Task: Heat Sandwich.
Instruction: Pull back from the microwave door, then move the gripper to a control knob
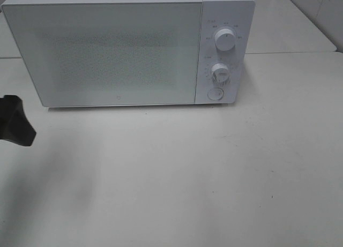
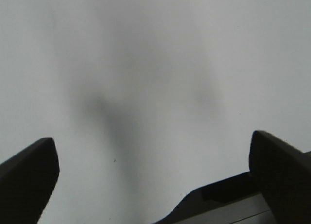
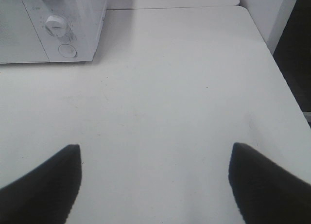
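Saw no sandwich in any view, perhaps shut inside the boxy white microwave (image 1: 107,54). Held the black left claw (image 2: 151,141) and black right claw (image 3: 155,147) wide, empty, above the pale counter (image 1: 187,177). Judged next: reaching to turn the lower round white dial (image 1: 220,73)

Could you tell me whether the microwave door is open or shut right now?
Shut. The microwave door sits flush beside the control panel; its frosted front hides the inside.

Microwave (image 1: 128,49) on table (image 1: 187,177), toward back. Upper knob (image 1: 225,40), lower knob (image 1: 220,73), button (image 1: 215,94) stacked at right end of microwave front. Left gripper (image 1: 15,126) before microwave's left corner, over table.
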`<state>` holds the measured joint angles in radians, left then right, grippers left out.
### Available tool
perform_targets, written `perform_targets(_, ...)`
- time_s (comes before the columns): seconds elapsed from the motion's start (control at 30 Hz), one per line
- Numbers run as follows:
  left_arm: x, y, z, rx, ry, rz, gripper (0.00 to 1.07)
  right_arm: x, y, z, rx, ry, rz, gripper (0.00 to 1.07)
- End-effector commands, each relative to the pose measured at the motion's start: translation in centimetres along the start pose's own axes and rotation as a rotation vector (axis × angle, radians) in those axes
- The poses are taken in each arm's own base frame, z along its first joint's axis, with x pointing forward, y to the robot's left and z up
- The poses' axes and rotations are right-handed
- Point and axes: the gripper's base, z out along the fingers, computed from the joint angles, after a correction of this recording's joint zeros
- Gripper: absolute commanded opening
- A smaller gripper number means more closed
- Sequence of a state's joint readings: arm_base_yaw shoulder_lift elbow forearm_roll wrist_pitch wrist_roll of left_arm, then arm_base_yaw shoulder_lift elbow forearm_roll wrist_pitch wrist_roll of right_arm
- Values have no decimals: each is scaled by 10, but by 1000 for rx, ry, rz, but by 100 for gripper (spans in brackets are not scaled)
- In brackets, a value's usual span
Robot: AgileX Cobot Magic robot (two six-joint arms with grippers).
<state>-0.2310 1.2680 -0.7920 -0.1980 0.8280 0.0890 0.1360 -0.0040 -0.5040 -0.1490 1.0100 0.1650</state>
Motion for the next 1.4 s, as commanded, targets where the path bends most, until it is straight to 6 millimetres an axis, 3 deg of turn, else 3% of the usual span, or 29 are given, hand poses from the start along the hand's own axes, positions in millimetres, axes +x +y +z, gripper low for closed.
perform_targets(0.03, 10, 11, -18, -23, 20, -60, 100, 1, 0, -3, -1, -38, -2, 76)
perform_targets(0.27, 30, 23, -45, -77, 47, -173, 100, 1, 0, -3, -1, -38, -2, 76)
perform_targets(0.33, 41, 26, -59, -112, 18, -204, 100, 1, 0, -3, -1, -38, -2, 76)
perform_targets(0.47, 60, 27, -68, -135, -34, -234, 100, 1, 0, -3, -1, -38, -2, 76)
perform_targets(0.73, 102, 21, -79, -159, -159, -207, 100, 1, 0, -3, -1, -38, -2, 76)
perform_targets(1.0, 128, 18, -77, -161, -251, -190, 100, 1, 0, -3, -1, -38, -2, 76)
perform_targets(1.4, 159, 10, -93, -172, -429, -116, 100, 1, 0, -3, -1, -38, -1, 76)
